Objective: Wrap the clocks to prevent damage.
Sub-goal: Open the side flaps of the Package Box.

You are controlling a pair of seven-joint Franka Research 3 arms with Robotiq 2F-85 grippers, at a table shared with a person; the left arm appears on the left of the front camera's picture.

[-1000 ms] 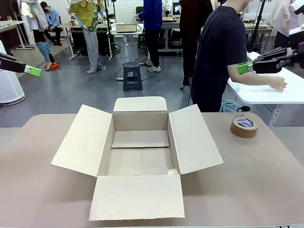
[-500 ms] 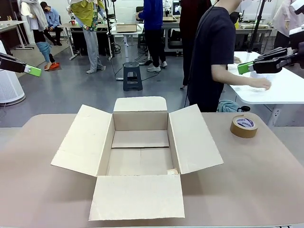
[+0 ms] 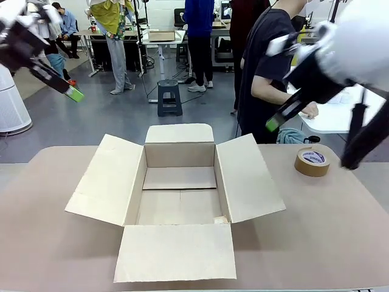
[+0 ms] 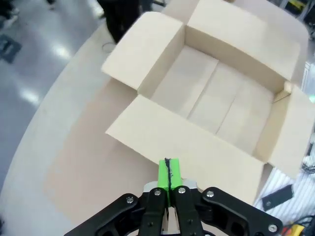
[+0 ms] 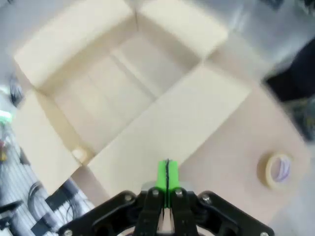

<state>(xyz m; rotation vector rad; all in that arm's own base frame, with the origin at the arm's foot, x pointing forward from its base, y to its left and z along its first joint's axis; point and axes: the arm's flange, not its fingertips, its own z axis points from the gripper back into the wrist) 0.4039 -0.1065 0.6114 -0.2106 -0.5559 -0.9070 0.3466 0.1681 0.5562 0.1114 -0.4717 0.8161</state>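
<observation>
The left claw [image 3: 75,94] and right claw [image 3: 273,125] hang pinched shut and empty above the bench [image 3: 340,231]. The box [image 3: 179,156] sits open mid-bench, tape [image 3: 312,162] well right of it. Where the clocks lie I cannot tell. They are likely fragile and glass-faced — best held by the case.

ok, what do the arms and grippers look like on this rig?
White rounded shells on the left arm and right arm. The left gripper and right gripper are black two-finger units with bright green pads; wrist views show black linkage bars with silver pivot bolts.
</observation>
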